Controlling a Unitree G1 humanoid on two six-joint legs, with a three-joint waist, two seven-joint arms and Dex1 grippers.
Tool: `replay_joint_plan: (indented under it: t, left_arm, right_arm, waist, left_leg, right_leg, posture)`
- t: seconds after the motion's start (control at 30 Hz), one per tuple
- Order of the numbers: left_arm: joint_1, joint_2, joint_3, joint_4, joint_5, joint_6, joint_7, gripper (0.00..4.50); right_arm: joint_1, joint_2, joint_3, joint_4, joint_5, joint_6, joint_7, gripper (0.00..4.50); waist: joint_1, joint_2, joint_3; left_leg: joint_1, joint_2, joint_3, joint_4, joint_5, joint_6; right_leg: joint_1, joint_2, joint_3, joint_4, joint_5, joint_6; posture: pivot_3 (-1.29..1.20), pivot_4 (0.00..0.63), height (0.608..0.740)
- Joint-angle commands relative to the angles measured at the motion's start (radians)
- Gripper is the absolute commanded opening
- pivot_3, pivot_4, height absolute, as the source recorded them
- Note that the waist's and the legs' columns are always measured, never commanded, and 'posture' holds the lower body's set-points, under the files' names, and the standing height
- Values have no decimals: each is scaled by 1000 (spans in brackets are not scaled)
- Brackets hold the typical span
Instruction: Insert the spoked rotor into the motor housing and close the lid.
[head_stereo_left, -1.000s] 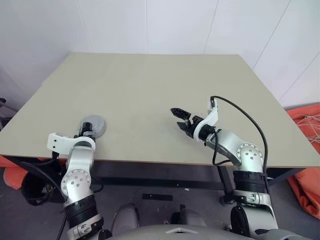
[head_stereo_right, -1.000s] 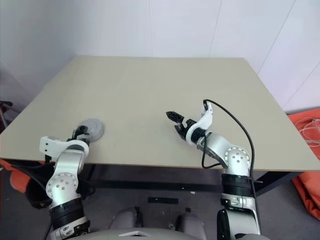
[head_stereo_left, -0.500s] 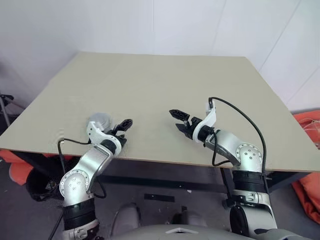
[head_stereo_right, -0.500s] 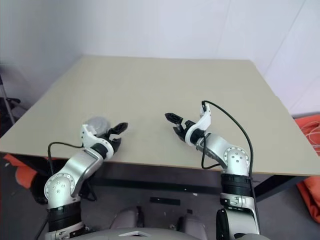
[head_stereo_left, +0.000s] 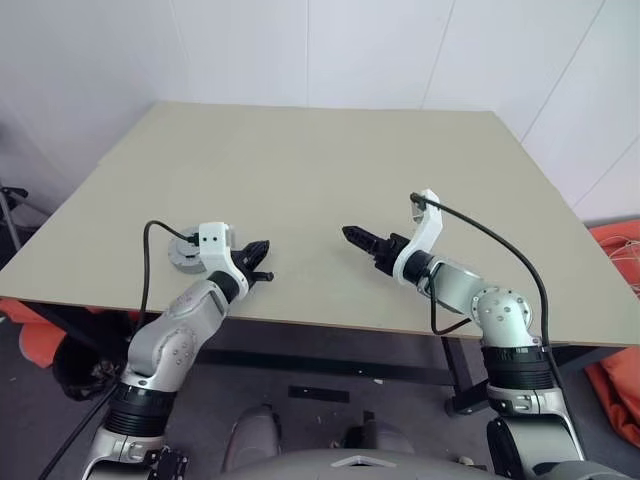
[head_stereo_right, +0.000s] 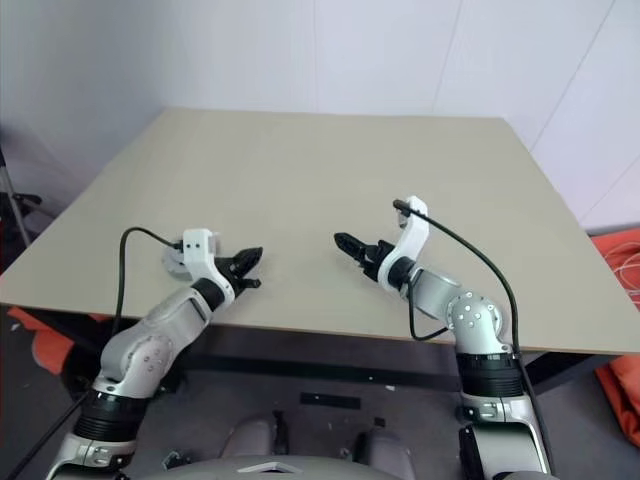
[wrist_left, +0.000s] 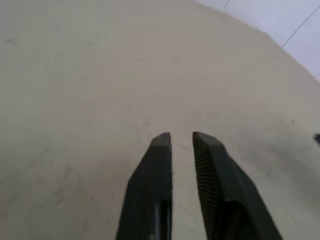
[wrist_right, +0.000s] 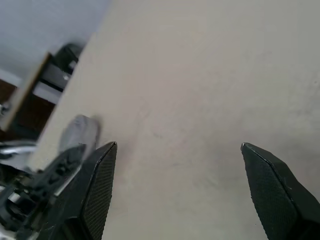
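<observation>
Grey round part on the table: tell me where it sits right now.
In the left eye view the grey round part lies on the table near its front-left edge, just behind the left gripper's wrist, partly hidden by it.

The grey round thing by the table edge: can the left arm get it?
Probably yes. The grey round thing lies right beside the left wrist, nothing between. But the left gripper is shut and points past it, so it must back up first.

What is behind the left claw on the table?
Behind the left claw lies a round grey object on the table. The white wrist block covers part of it, so its top face cannot be judged.
</observation>
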Motion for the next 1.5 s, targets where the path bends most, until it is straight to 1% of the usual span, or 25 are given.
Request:
replay_joint_plan:
  t: [0.03,0.07,0.17,0.2,0.33,0.53,0.8,1.13,1.5]
  left_arm:
    - [7,-10,-36,45,188,-185,-49,14]
    - [11,-14,-44,68,243,-246,-54,14]
    - [25,-29,-45,132,369,-394,-49,0]
    - [31,-37,-37,150,396,-431,-42,0]
    - [50,-76,5,213,446,-524,-27,0]
    - [54,-119,59,275,494,-592,-4,0]
    - [37,-154,89,302,504,-644,-27,0]
    - [33,-173,123,308,513,-642,-16,0]
    - [30,-186,137,301,506,-633,-33,0]
  right_arm:
    - [37,-69,145,-61,-316,-240,140,4500]
    - [65,-84,186,-43,-421,-345,163,4500]
    - [133,-77,202,23,-584,-539,187,3849]
    - [149,-71,188,53,-621,-588,179,3536]
    - [209,-21,109,141,-673,-699,161,2146]
    - [249,48,5,203,-721,-757,112,14]
    - [243,102,-51,205,-767,-757,92,14]
    - [217,120,-61,206,-810,-750,99,14]
    - [212,131,-65,206,-819,-760,125,14]
  waist:
    - [2,0,0]
    - [2,0,0]
    - [2,0,0]
    - [1,0,0]
    - [-6,0,0]
    - [-11,0,0]
    - [-10,0,1]
    - [-11,0,1]
    - [-11,1,1]
  left_leg:
    - [0,0,0,0,0,0]
    - [0,0,0,0,0,0]
    - [0,0,0,0,0,1]
    - [0,0,0,0,-1,1]
    - [2,0,1,1,-4,7]
    - [6,1,2,1,-5,10]
    - [9,1,3,0,-6,11]
    - [9,1,3,0,-6,11]
    - [9,1,3,0,-6,11]
  right_leg:
    - [0,0,0,0,0,0]
    - [0,0,0,-1,0,0]
    - [0,0,0,-1,-3,-5]
    - [0,0,0,-1,-3,-5]
    - [2,-1,0,-1,-3,-5]
    - [3,0,1,2,-4,-9]
    - [5,0,1,2,-4,-10]
    - [5,0,2,2,-4,-10]
    - [5,0,2,2,-4,-11]
  posture:
    - [0,0,740]
    - [0,0,740]
    - [0,0,740]
    - [0,0,740]
    - [0,0,740]
    - [0,0,740]
    - [0,0,740]
    - [0,0,740]
    - [0,0,740]
